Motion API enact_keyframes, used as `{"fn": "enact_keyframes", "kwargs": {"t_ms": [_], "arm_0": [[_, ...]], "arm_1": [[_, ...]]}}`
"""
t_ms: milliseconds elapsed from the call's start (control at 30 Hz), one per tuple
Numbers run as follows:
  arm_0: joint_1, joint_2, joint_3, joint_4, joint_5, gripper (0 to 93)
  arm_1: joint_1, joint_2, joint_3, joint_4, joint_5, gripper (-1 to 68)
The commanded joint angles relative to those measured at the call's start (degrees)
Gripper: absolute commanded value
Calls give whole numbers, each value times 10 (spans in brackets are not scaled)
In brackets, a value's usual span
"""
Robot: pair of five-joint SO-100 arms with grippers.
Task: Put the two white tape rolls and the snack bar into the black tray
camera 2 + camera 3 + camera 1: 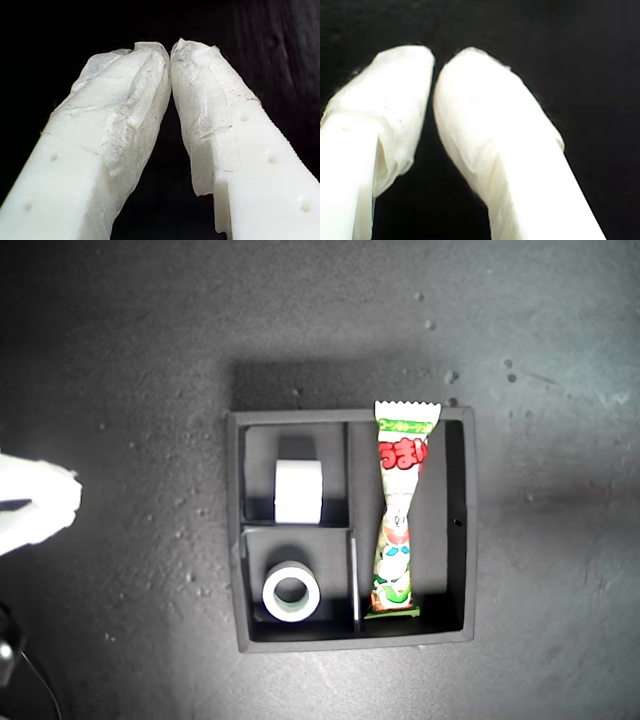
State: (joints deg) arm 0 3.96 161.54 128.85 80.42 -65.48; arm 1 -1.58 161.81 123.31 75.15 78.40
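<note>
- Snack bar (pixel 397 530), red Japanese characters unreadable, lies in black tray's (pixel 458 530) long compartment.
- Each white tape roll (pixel 298 491) (pixel 291 591) fills a small compartment.
- My first end effector (pixel 170 50) and second end effector (pixel 434 62): closed, empty.

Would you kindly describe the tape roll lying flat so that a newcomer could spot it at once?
Find the black tray in the middle of the dark table. In the exterior view, its two small compartments sit on the left, and the flat tape roll is in the lower one. Unlike the other roll, standing on edge, it shows its round centre hole.
</note>
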Motion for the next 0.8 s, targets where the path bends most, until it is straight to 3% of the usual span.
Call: {"fn": "enact_keyframes", "kwargs": {"t_ms": [0,300,767], "arm_0": [[28,95,163,-70,-18,1],[58,220,337,-105,-30,1],[63,323,478,-91,-40,0]], "arm_1": [[-30,75,201,-62,-50,-7],[-69,251,450,-100,-54,-7],[-5,300,557,-67,-61,-4]]}}
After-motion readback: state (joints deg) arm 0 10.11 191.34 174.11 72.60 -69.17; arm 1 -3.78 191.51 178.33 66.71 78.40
